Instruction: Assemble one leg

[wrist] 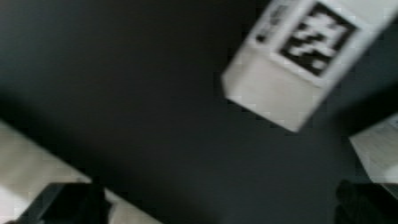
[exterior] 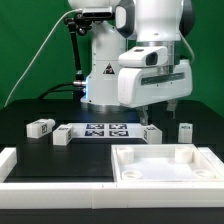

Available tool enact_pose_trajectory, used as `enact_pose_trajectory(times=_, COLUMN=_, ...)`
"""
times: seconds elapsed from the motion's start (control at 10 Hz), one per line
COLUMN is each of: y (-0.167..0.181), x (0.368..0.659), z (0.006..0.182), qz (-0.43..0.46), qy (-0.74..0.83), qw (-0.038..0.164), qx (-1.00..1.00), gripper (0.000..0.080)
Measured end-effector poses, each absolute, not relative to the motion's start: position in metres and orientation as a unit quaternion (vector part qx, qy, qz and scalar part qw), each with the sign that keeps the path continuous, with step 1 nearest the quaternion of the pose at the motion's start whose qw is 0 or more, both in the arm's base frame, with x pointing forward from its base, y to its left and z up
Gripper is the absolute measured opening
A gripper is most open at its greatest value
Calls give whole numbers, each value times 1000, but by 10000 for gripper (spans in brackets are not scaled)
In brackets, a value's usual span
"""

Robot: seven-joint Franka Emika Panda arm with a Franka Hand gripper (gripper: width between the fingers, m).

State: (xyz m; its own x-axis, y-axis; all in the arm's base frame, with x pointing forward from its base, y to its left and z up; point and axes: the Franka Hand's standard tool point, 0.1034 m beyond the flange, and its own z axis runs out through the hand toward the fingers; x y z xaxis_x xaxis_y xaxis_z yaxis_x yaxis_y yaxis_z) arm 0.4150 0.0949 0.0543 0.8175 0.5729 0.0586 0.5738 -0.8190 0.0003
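Note:
Several small white legs with marker tags lie on the black table. One leg (exterior: 152, 135) lies just under my gripper (exterior: 157, 108). The wrist view shows this leg (wrist: 294, 60) lying tilted, tag up, ahead of the gripper (wrist: 217, 210). The two dark fingertips (wrist: 71, 205) stand wide apart with only black table between them. The gripper is open and empty, above the table and touching no leg. Other legs lie at the exterior view's left (exterior: 41, 127), beside it (exterior: 62, 134), and at the right (exterior: 185, 131).
The marker board (exterior: 107, 129) lies flat in front of the robot base. A large white square tray-like piece with corner sockets (exterior: 128, 168) sits at the front right. A white raised border (exterior: 20, 165) runs along the front left.

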Motion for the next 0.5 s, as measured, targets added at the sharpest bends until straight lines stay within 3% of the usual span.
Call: enact_pose_trajectory(times=0.5, y=134, x=418, z=54, qz=-24, qy=-25, qw=36, qx=-999, gripper=649)
